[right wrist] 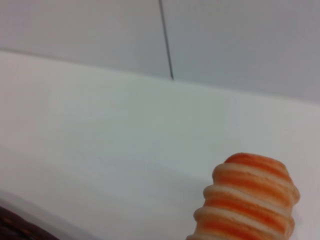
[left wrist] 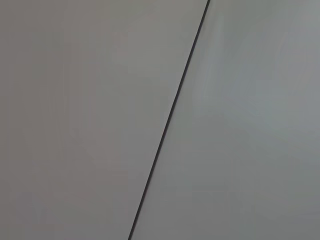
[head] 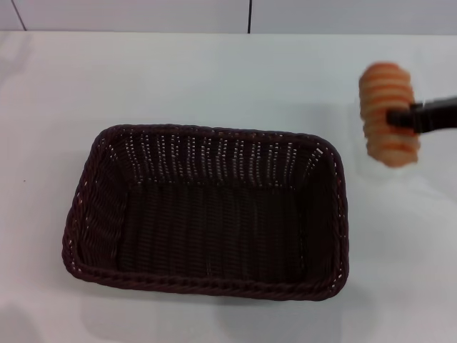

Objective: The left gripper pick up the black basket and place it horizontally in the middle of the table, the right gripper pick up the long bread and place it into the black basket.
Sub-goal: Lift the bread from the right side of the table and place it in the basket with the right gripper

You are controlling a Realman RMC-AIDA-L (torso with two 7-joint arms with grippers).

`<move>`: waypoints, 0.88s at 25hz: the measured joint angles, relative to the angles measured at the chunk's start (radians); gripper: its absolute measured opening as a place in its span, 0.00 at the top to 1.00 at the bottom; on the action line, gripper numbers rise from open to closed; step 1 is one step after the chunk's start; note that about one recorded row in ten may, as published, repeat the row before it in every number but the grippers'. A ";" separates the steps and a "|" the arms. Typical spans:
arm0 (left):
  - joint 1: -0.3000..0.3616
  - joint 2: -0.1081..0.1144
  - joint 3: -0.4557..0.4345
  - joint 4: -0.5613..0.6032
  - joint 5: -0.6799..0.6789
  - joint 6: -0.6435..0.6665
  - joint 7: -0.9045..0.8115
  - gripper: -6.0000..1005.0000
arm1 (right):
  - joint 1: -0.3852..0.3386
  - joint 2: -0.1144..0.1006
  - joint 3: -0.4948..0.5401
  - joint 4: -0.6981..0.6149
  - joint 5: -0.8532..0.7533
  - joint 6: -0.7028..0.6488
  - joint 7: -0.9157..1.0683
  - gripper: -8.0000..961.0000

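Observation:
The black basket [head: 207, 211] lies lengthwise across the middle of the white table [head: 214, 78], empty inside. To its right, the long bread [head: 388, 114], tan with orange stripes, hangs in the air above the table, gripped by my right gripper [head: 400, 118], whose black finger reaches in from the right edge. In the right wrist view the long bread [right wrist: 247, 200] fills the lower corner, with a sliver of the black basket [right wrist: 15, 230] at the bottom edge. The left gripper is out of view; its wrist camera sees only a grey wall with a dark seam.
A white wall with a dark vertical seam [head: 250, 16] runs behind the table's far edge. White tabletop surrounds the basket on all sides.

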 joint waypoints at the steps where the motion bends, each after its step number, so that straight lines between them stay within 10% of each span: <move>1: 0.000 0.000 0.000 -0.003 0.000 0.000 -0.001 0.50 | -0.004 0.001 -0.006 0.041 0.003 0.017 0.004 0.63; 9: -0.003 -0.002 0.000 -0.023 0.002 0.005 -0.022 0.50 | 0.008 0.003 -0.137 0.303 0.063 0.098 0.078 0.69; 22: 0.011 0.005 -0.006 -0.026 0.003 0.020 -0.071 0.50 | 0.082 0.002 -0.334 0.301 0.156 0.143 0.154 0.71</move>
